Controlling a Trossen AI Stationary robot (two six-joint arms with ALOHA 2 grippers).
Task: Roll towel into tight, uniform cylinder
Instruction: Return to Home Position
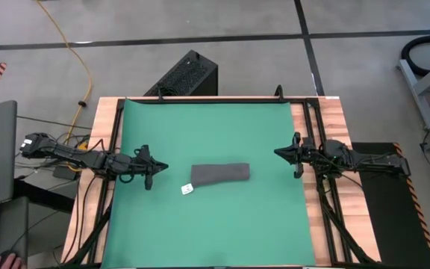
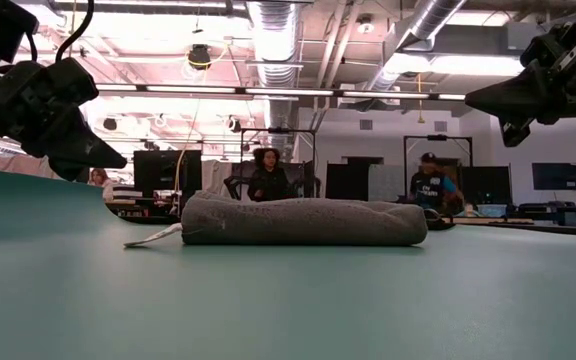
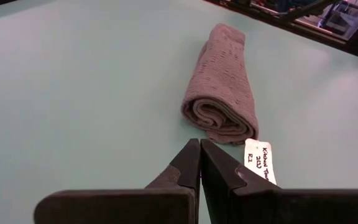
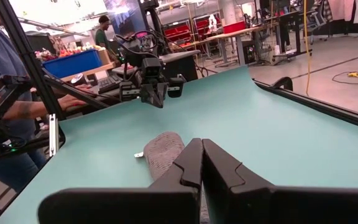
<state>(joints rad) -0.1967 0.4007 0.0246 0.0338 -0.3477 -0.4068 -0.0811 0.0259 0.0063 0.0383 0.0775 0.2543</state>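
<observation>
Lying rolled into a snug grey cylinder, the towel [image 1: 220, 174] sits near the middle of the green mat [image 1: 200, 127] on the table [image 1: 336, 113], its white tag [image 1: 187, 190] poking out at one end. The left pincer [image 1: 163, 167] and the right pincer [image 1: 277, 153] hover on either side, clear of it, each with its fingers pressed together.

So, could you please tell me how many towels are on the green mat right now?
1. The rolled towel lies near the middle of the green mat, between the left gripper and the right gripper, touched by neither. No other towel shows in any view.
</observation>
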